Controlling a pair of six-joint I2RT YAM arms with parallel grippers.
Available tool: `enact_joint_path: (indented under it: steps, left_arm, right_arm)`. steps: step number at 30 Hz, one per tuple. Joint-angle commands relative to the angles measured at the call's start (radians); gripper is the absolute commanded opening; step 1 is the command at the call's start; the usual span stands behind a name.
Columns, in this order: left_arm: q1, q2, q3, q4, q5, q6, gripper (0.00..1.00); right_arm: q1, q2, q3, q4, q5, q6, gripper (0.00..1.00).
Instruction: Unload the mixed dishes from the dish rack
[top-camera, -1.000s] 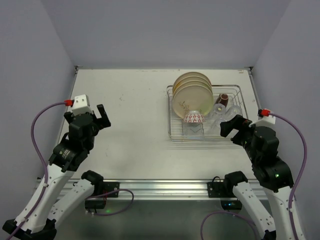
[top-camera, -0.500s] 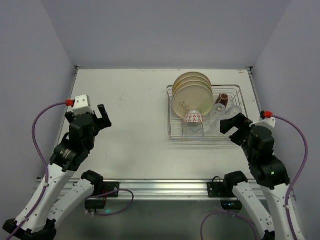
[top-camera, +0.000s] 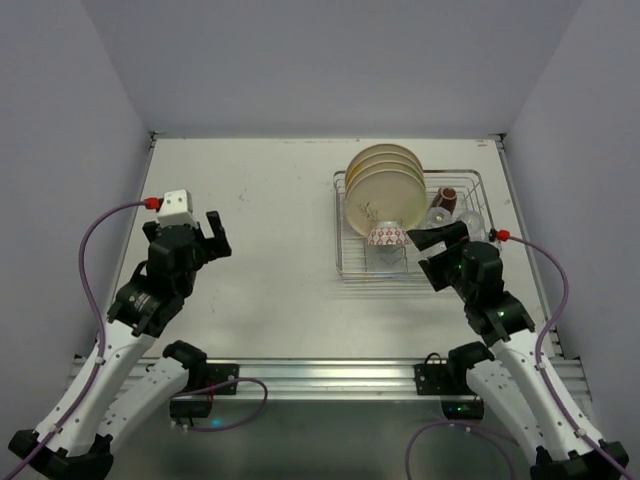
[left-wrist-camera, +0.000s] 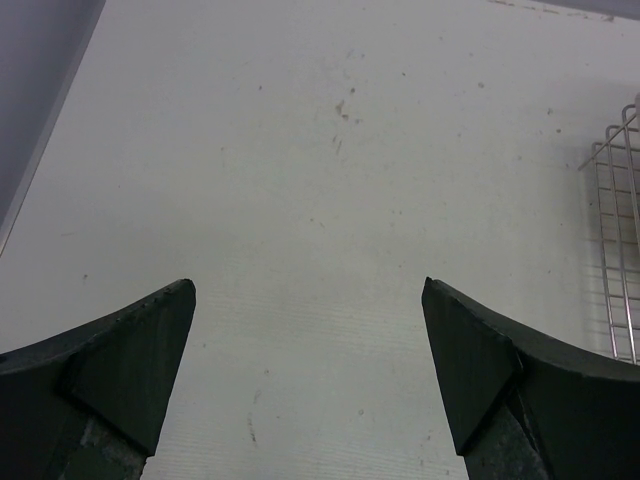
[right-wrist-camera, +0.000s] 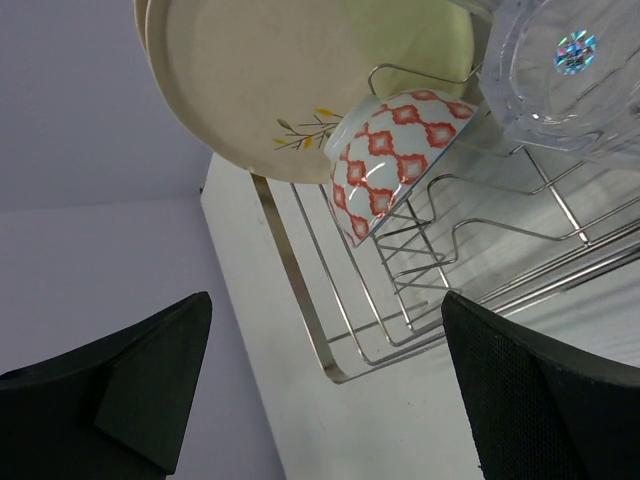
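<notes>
The dish rack sits on the counter's far right. It holds about four cream plates standing on edge, one red-patterned bowl, one dark brown mug and clear glass tumblers too jumbled to count. The right pincer, jaws wide and empty, hovers at the rack's near side, aimed at the bowl. The left pincer, also wide open and empty, hangs over bare counter, well apart from the rack.

A lab booth: bare grey walls around white table
</notes>
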Motion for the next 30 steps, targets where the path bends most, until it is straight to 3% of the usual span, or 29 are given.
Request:
enact_joint_path:
  steps: [1, 11, 17, 30]
  left_arm:
    - [-0.005, 0.001, -0.011, 0.06, 0.027, -0.007, 1.0]
    - [-0.005, 0.007, -0.02, 0.068, 0.055, -0.004, 1.0]
    - [-0.005, 0.007, -0.025, 0.077, 0.073, 0.001, 1.0]
    - [-0.005, 0.005, -0.028, 0.085, 0.091, 0.005, 1.0]
  right_arm:
    - [0.07, 0.095, 0.018, 0.17, 0.097, 0.171, 0.99]
    - [0.246, 0.422, 0.184, 0.058, 0.32, 0.421, 0.99]
    - [0.285, 0.54, 0.239, -0.014, 0.363, 0.585, 0.99]
    - [0.293, 0.635, 0.244, 0.058, 0.484, 0.59, 0.98]
